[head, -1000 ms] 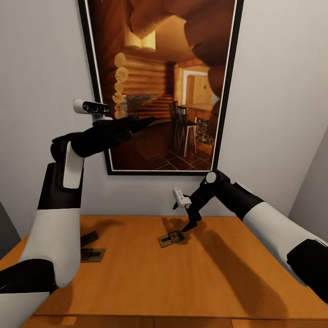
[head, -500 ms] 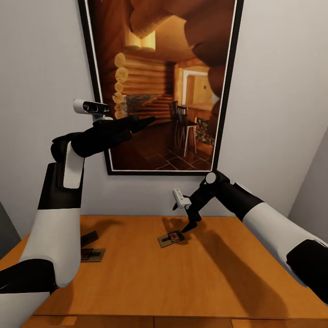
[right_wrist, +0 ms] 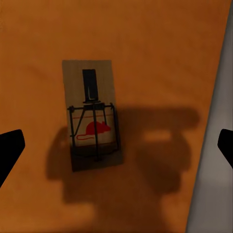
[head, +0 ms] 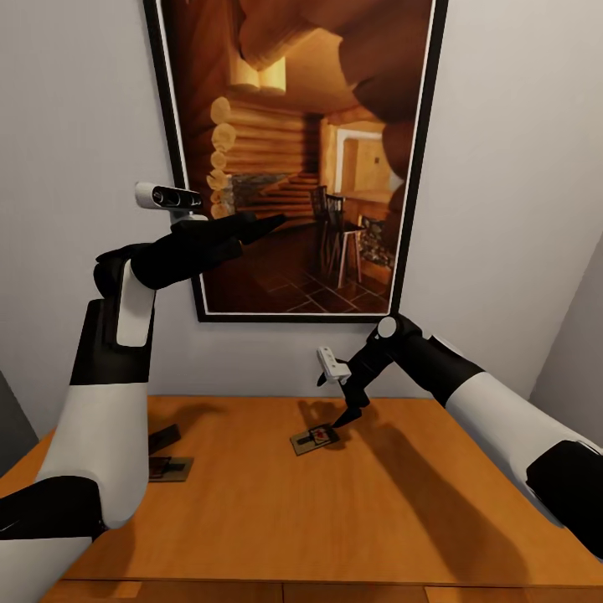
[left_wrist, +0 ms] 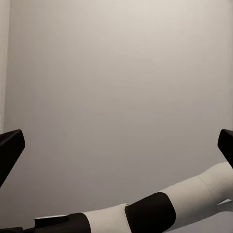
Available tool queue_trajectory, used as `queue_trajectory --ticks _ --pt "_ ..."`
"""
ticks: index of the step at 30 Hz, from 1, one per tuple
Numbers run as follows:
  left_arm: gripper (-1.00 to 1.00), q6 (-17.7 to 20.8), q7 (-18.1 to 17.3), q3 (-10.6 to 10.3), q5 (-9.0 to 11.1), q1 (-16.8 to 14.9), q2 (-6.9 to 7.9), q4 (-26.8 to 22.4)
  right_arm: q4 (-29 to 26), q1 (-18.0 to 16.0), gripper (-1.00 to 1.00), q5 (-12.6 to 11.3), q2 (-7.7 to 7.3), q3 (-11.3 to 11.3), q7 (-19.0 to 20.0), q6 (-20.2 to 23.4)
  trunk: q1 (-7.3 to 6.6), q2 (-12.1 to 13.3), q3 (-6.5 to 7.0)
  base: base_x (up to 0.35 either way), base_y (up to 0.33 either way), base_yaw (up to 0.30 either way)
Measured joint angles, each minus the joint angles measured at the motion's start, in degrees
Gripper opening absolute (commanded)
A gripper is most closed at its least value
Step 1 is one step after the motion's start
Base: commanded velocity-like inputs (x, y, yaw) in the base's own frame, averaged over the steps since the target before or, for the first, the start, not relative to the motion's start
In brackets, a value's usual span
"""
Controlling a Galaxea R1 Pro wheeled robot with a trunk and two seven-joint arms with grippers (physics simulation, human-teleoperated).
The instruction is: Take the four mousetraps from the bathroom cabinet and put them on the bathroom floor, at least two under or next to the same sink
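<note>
One mousetrap (head: 315, 437) lies flat on the orange-brown cabinet top (head: 352, 511), near the back wall. My right gripper (head: 347, 416) hangs just above and beside it, pointing down, open. In the right wrist view the same mousetrap (right_wrist: 92, 114), with a red mouse print and a wire bar, lies between the spread fingertips (right_wrist: 9, 151) without touching them. Two more mousetraps (head: 165, 438) (head: 172, 467) lie at the left of the cabinet top, partly behind my left arm. My left gripper (head: 266, 223) is raised high in front of the picture, open and holding nothing.
A large black-framed picture (head: 301, 159) of a log-cabin room hangs on the grey wall behind the cabinet. The cabinet's front edge (head: 335, 589) runs along the bottom of the head view. In the left wrist view, a bare wall (left_wrist: 116, 87) shows above my right arm (left_wrist: 160, 208).
</note>
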Motion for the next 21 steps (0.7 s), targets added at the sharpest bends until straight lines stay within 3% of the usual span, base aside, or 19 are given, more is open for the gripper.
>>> queue_trajectory --ticks 21 --pt "1.0 0.01 -0.06 0.01 0.37 0.08 0.06 0.0 -0.23 0.0 1.0 0.01 1.13 0.0 -0.11 0.4 0.43 -0.79 -0.36 0.0 0.0 0.0"
